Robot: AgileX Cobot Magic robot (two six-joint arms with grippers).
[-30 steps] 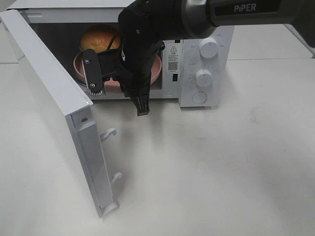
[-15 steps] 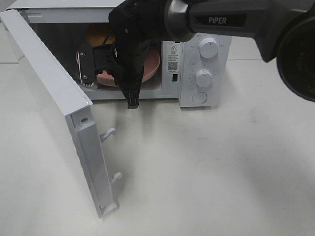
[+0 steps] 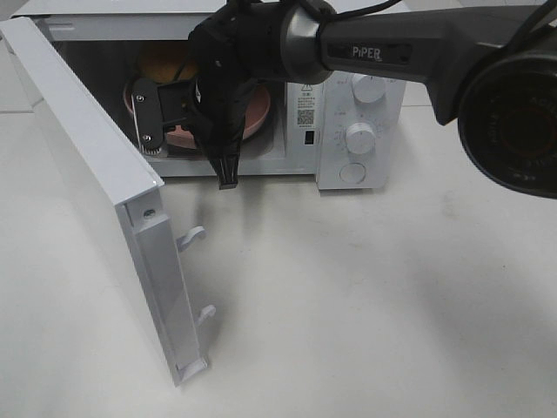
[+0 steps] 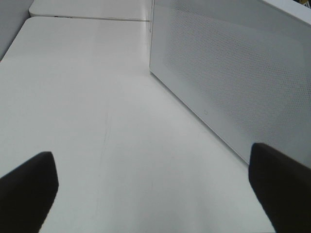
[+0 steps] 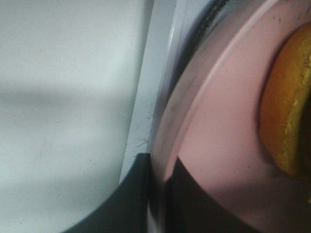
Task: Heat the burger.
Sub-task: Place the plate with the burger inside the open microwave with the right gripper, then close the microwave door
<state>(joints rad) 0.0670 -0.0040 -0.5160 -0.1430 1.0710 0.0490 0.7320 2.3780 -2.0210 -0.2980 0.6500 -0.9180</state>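
Black right gripper (image 5: 158, 194) pinches the rim of a round pink plate (image 5: 218, 121), golden-bunned burger (image 5: 286, 107) just beyond; black left gripper (image 4: 153, 184) gapes wide, empty.

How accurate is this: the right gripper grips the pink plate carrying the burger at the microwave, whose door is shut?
One error: the exterior high view shows the door wide open. The right gripper does grip the pink plate carrying the burger at the microwave.

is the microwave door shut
No, the microwave door stands swung wide open, with the pink plate visible inside.
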